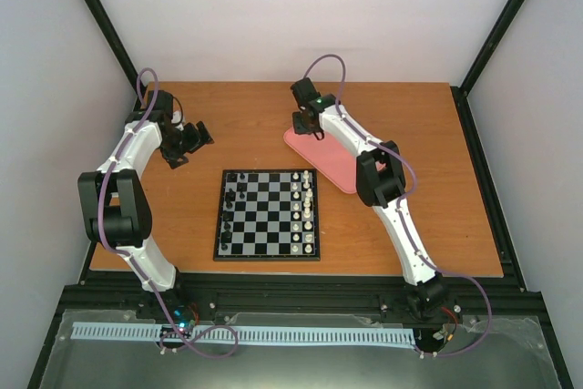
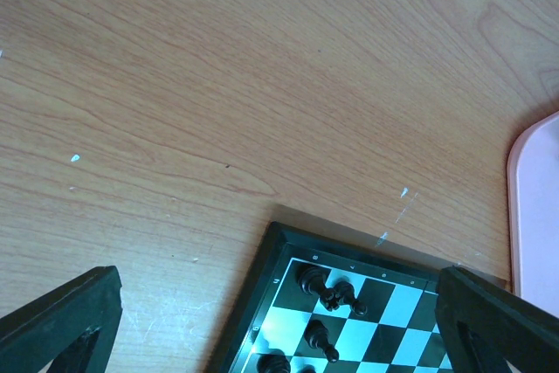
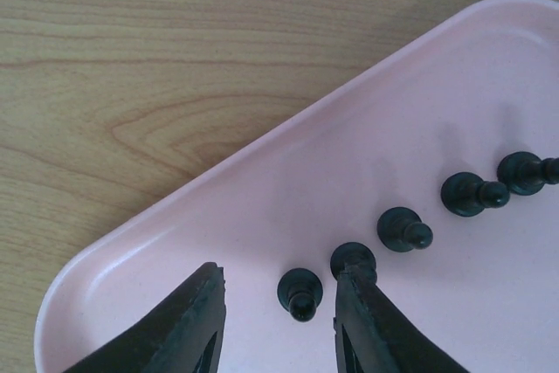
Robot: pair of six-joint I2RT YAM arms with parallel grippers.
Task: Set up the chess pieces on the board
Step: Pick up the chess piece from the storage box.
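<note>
Wood table [image 1: 455,179], right pincer [image 3: 279,279] straddling 1 black piece [image 3: 300,294], wrist view only

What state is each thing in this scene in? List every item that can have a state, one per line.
left gripper: open, empty, above the table.
right gripper: closing, fingers either side of one black piece.
pink tray: holding more loose black pieces.
board: partly set.
white pieces: lined up along one edge.
black pieces on the board: rows incomplete.

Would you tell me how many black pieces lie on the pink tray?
5 black pieces in one diagonal row: one within the right gripper, four trailing up-right; others may sit off-frame.
</note>
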